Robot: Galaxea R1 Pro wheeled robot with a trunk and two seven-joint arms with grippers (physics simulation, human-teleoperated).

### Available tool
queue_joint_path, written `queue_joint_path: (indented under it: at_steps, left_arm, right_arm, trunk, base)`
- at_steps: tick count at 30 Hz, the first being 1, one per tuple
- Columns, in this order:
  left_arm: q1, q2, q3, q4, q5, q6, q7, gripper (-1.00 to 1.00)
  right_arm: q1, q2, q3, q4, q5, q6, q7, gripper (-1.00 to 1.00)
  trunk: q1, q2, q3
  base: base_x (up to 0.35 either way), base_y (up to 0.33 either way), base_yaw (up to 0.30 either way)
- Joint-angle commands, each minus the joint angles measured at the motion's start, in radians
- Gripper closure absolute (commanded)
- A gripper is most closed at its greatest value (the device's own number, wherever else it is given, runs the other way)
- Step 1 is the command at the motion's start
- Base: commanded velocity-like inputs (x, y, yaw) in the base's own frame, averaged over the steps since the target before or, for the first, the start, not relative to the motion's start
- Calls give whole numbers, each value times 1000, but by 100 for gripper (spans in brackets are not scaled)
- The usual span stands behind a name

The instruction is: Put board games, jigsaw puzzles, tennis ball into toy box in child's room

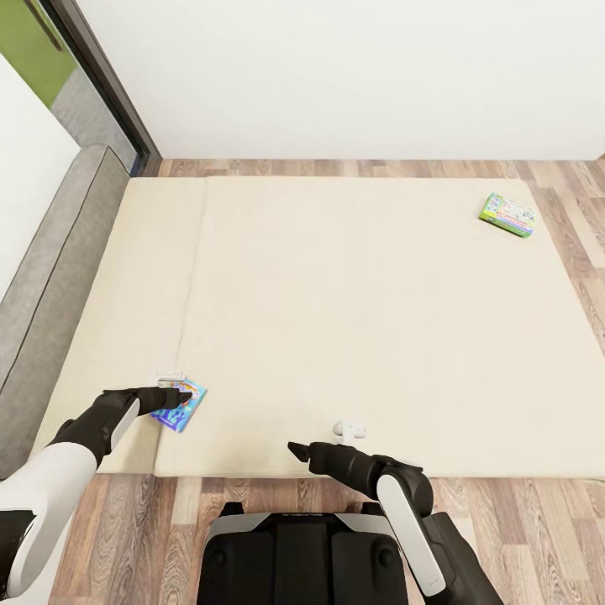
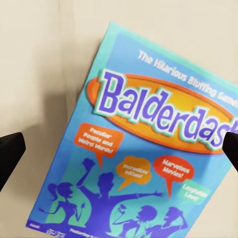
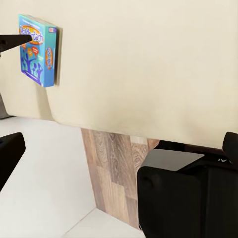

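A blue board game with a cartoon lid lies flat on the bed, near its front left corner. My left gripper hovers right over it. In the left wrist view the blue board game lies between the spread dark fingertips, so the left gripper is open. A pastel board game with a green edge rests near the bed's far right corner. My right gripper is open and empty above the front edge of the mattress, to the right of the blue board game.
A grey headboard runs along the bed's left side, below a dark-framed window. Wood-plank floor borders the bed at the right, far and front sides. A small white object sits by my right arm. My dark base stands at the bed's front edge.
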Motion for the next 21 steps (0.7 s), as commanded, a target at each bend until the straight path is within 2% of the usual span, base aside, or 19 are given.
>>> queue_joint_path:
  at_steps: [1, 10, 21]
  left_arm:
    - [0, 1, -6, -2, 5, 4, 0, -100]
    - [0, -1, -7, -2, 4, 0, 1, -100]
    - [0, -2, -8, -2, 4, 0, 1, -100]
  right_arm:
    - [0, 1, -1, -1, 2, 5, 2, -100]
    - [0, 2, -3, -5, 2, 8, 1, -100]
    - [0, 2, -4, -4, -3, 13, 1, -100]
  trunk:
    - [1, -2, -1]
    - [1, -2, -3]
    - [1, -2, -17]
  base:
    - [0, 0, 0]
    - [0, 0, 0]
    - [0, 0, 0]
